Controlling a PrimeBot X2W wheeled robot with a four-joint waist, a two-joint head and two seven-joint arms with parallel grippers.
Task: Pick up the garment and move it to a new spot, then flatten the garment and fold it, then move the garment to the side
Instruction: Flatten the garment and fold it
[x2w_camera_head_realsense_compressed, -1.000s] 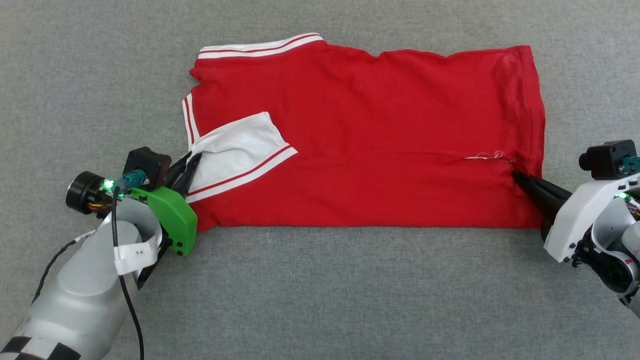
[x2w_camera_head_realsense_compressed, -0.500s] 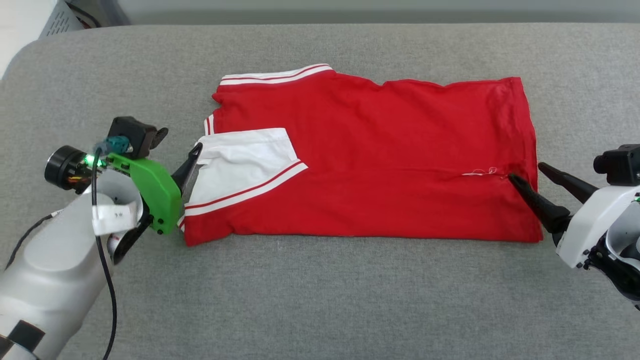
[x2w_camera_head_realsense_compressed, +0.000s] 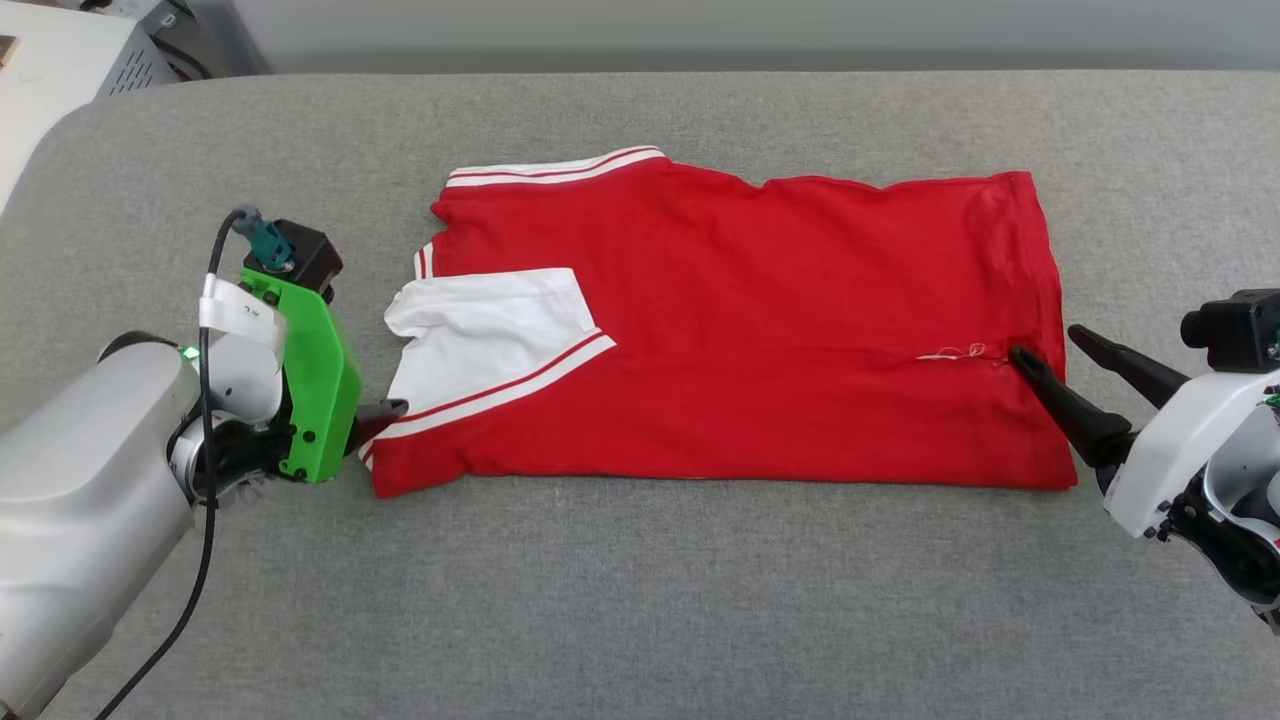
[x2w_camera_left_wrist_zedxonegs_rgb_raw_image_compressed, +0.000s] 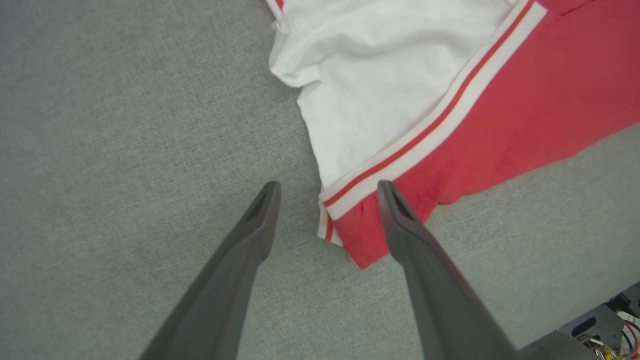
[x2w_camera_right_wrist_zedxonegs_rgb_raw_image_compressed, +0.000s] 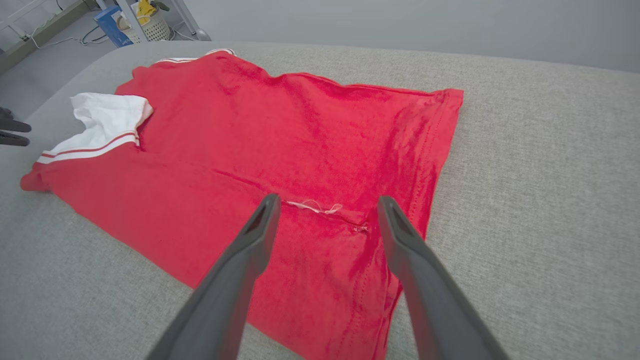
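The garment (x2w_camera_head_realsense_compressed: 760, 320) lies folded into a long red rectangle on the grey surface, and none of its lettering shows. A white sleeve (x2w_camera_head_realsense_compressed: 480, 325) with red-and-white trim rests on top at its left end. My left gripper (x2w_camera_head_realsense_compressed: 385, 412) is open just off the lower left corner. In the left wrist view its fingers (x2w_camera_left_wrist_zedxonegs_rgb_raw_image_compressed: 328, 185) straddle the striped trim edge (x2w_camera_left_wrist_zedxonegs_rgb_raw_image_compressed: 380, 167) from above without touching it. My right gripper (x2w_camera_head_realsense_compressed: 1043, 341) is open over the garment's right hem. Its fingers (x2w_camera_right_wrist_zedxonegs_rgb_raw_image_compressed: 328, 198) stand on either side of a small white thread (x2w_camera_right_wrist_zedxonegs_rgb_raw_image_compressed: 315, 206) at a crease.
The grey padded surface (x2w_camera_head_realsense_compressed: 640, 600) reaches well beyond the garment in front and on both sides. Its far edge (x2w_camera_head_realsense_compressed: 700, 75) meets a pale wall. A white cabinet (x2w_camera_head_realsense_compressed: 60, 60) stands past the back left corner. A blue box (x2w_camera_right_wrist_zedxonegs_rgb_raw_image_compressed: 112, 22) and a white basket (x2w_camera_right_wrist_zedxonegs_rgb_raw_image_compressed: 150, 25) sit on the floor.
Both grippers have opened and let go of the garment. The white sleeve has settled flat. My left gripper rose and turned. The head camera tilted up, showing the far edge.
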